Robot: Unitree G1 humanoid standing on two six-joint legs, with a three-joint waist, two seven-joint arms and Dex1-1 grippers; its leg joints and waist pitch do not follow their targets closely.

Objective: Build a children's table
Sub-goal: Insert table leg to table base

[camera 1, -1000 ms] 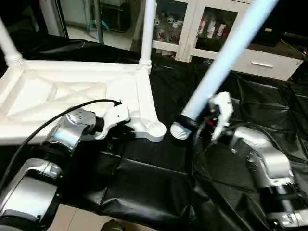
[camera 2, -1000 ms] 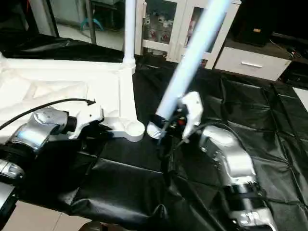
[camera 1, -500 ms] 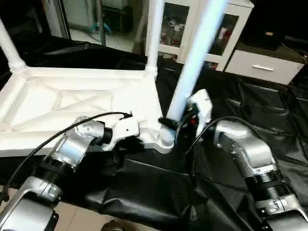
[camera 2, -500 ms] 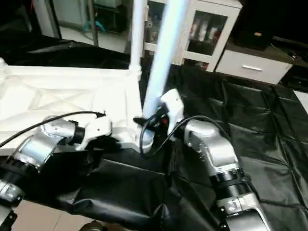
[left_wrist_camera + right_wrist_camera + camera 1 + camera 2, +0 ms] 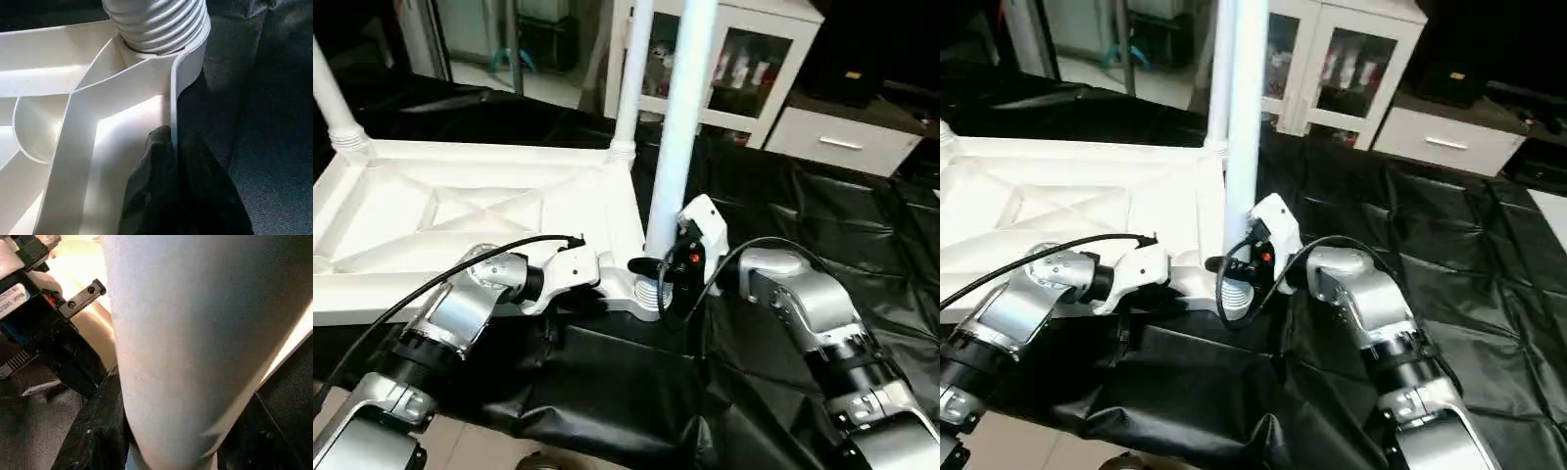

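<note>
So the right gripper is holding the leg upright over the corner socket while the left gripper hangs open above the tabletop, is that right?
Not quite. The left gripper is shut on the tabletop's edge wall, as the left wrist view shows. The right gripper does hold the leg upright over the corner socket.

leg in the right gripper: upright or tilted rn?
Upright: the leg held by the right gripper rises straight from the tabletop near corner socket.

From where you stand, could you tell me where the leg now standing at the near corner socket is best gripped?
Low on the smooth shaft of the leg, just above its ribbed end, from the robot's right side, where the right hand already clasps it. The tube stands upright and round there; the tabletop and left hand crowd the other side.
</note>
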